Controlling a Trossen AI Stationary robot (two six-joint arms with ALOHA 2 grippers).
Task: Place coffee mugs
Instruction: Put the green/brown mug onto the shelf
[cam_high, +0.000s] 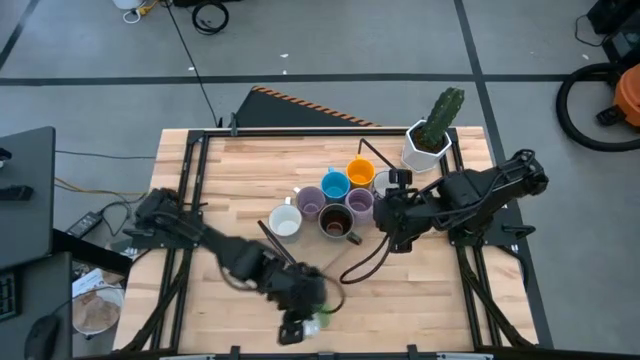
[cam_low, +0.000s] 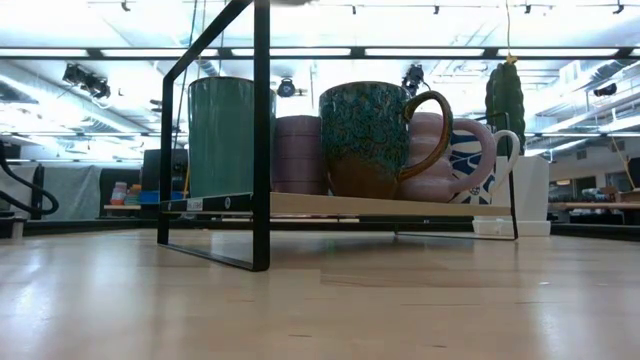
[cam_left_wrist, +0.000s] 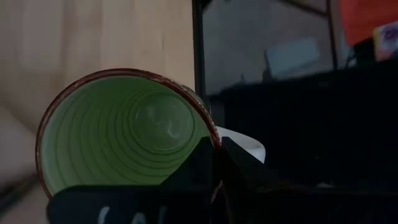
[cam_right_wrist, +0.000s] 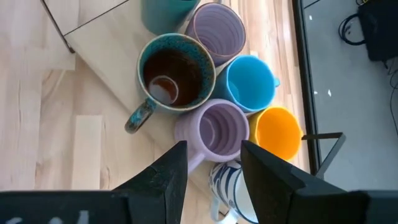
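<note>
The left gripper (cam_high: 300, 322) has its two dark fingers (cam_left_wrist: 208, 162) pinched on the rim of a green-glazed, ribbed ceramic mug (cam_left_wrist: 121, 134) near the front edge of the pale wooden table (cam_high: 240, 175). The right gripper (cam_right_wrist: 211, 165) hovers with fingers spread apart above the cluster of mugs at the table's middle: a lilac ribbed mug (cam_right_wrist: 214, 132) just beneath it, touching a dark brown mug with teal rim (cam_right_wrist: 174, 73), a blue mug (cam_right_wrist: 252, 83), an orange mug (cam_right_wrist: 277, 132) and a second purple mug (cam_right_wrist: 217, 30). A white faceted pot holding a cactus (cam_high: 428, 143) stands near the far right corner.
</note>
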